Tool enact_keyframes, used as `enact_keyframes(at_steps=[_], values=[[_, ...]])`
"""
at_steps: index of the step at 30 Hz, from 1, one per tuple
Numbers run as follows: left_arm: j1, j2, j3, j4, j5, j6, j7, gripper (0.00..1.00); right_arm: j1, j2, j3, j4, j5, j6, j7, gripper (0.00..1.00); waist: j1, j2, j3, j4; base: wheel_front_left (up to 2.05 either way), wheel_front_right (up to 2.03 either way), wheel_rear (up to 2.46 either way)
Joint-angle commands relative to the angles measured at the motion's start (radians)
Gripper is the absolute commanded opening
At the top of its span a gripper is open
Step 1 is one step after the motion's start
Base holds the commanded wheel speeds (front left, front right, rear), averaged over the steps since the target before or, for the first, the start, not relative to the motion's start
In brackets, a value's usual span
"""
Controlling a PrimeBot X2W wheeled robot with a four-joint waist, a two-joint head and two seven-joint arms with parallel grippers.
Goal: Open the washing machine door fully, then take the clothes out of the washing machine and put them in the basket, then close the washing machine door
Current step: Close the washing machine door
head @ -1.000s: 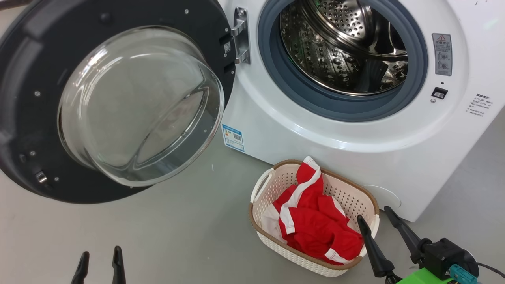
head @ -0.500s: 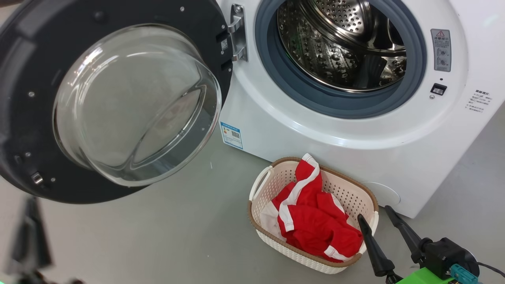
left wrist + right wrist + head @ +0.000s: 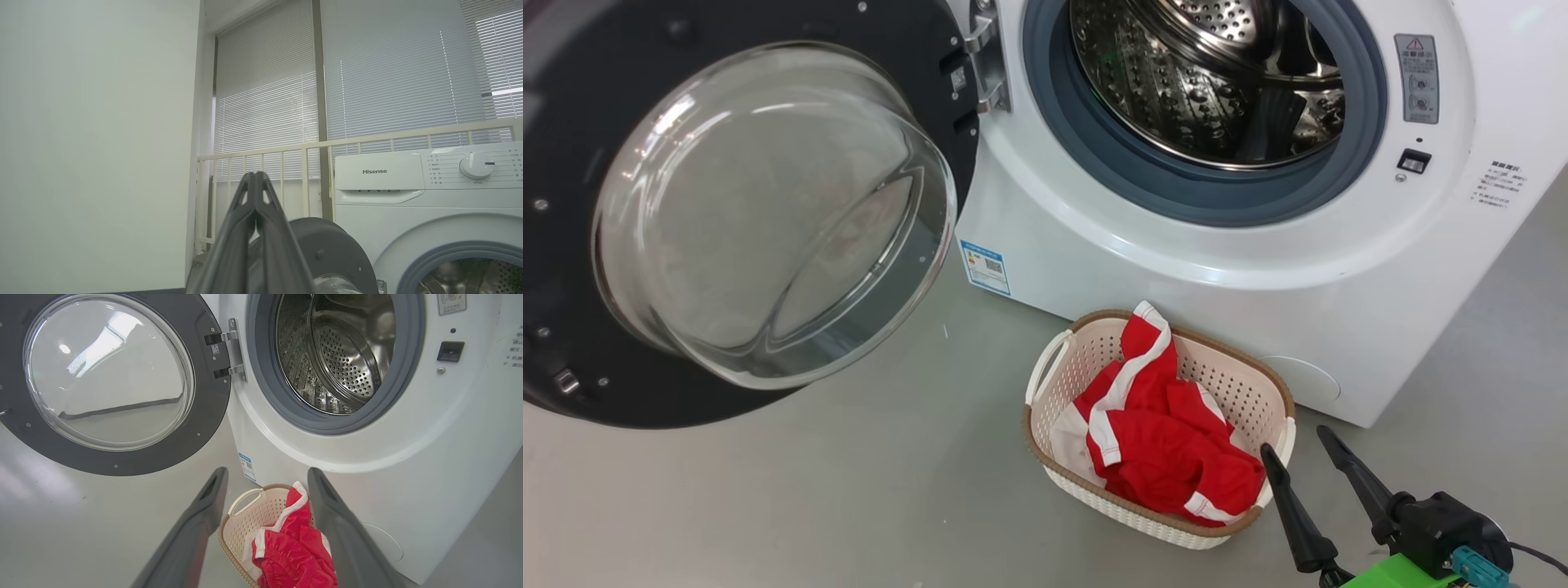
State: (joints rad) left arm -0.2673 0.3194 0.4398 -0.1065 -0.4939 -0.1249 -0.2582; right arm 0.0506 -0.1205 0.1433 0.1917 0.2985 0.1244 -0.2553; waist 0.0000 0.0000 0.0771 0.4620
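The washing machine door (image 3: 768, 212) hangs wide open to the left, its glass bowl facing me. The washing machine (image 3: 1176, 269) shows a bare steel drum (image 3: 1201, 73) with no fabric in sight. On the floor before it stands the basket (image 3: 1094, 498) holding the red and white clothes (image 3: 1168, 449). My right gripper (image 3: 1294, 441) is open just beside the basket's near right corner, empty. In the right wrist view the right gripper (image 3: 267, 471) frames the basket (image 3: 241, 522) and clothes (image 3: 294, 547). The left gripper (image 3: 255, 175) is shut on nothing, raised and pointing past the door's edge (image 3: 327, 245).
Grey floor (image 3: 849, 490) spreads to the left of the basket, under the open door. In the left wrist view a cream railing (image 3: 286, 151), window blinds (image 3: 388, 81) and a white wall (image 3: 98, 143) stand behind and beside the machine.
My left gripper has shut and swung up out of the head view's lower left corner. The head camera has shifted slightly. The right gripper, basket and clothes have stayed put.
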Motion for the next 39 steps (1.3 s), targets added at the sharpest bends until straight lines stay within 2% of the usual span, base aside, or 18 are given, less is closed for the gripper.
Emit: enact_keyframes(at_steps=[1, 11, 15, 22, 26, 31, 34, 39], values=[[-0.050, 0.059, 0.043, -0.009, -0.021, -0.005, -0.004, 0.00, -0.045, -0.005, 0.024, -0.024, -0.008, 0.006, -0.006, 1.00, 0.0000, 0.0000, 0.007, -0.003, 0.00, 0.00, 0.00], [-0.240, 0.223, 0.107, 0.204, -0.268, -0.006, -0.004, 0.00, -0.050, 0.001, 0.032, -0.018, -0.012, 0.006, -0.006, 1.00, 0.0000, 0.0000, 0.021, -0.004, 0.00, 0.00, 0.00], [-0.297, 0.301, 0.069, 0.326, -0.331, -0.006, -0.004, 0.00, -0.056, -0.003, 0.037, -0.018, -0.012, 0.006, -0.006, 1.00, 0.0000, 0.0000, 0.031, -0.001, 0.00, 0.00, 0.00], [-0.396, 0.423, -0.093, 0.593, -0.500, -0.006, 0.008, 0.00, -0.075, -0.018, 0.044, -0.018, -0.016, 0.006, -0.006, 1.00, 0.0000, 0.0000, 0.069, -0.002, 0.00, 0.00, 0.00], [-0.461, 0.468, -0.169, 0.702, -0.630, -0.006, 0.110, 0.00, -0.083, -0.026, 0.045, -0.017, -0.021, 0.006, -0.006, 1.00, 0.0000, 0.0000, 0.094, -0.005, 0.00, 0.00, 0.00], [-0.506, 0.523, -0.243, 0.786, -0.727, -0.006, 0.229, 0.00, -0.100, -0.036, 0.048, -0.020, -0.028, 0.006, -0.006, 1.00, 0.0000, 0.0000, 0.131, -0.013, 0.00, 0.00, 0.00], [-0.522, 0.532, -0.266, 0.812, -0.771, -0.006, 0.296, 0.00, -0.107, -0.040, 0.048, -0.021, -0.031, 0.006, -0.006, 1.00, 0.0000, 0.0000, 0.146, -0.016, 0.00, 0.00, 0.00], [-0.558, 0.542, -0.318, 0.875, -0.864, -0.006, 0.495, 0.00, -0.122, -0.043, 0.051, -0.022, -0.038, 0.006, -0.006, 1.00, 0.0000, 0.0000, 0.171, -0.024, 0.00, 0.00, 0.00]])
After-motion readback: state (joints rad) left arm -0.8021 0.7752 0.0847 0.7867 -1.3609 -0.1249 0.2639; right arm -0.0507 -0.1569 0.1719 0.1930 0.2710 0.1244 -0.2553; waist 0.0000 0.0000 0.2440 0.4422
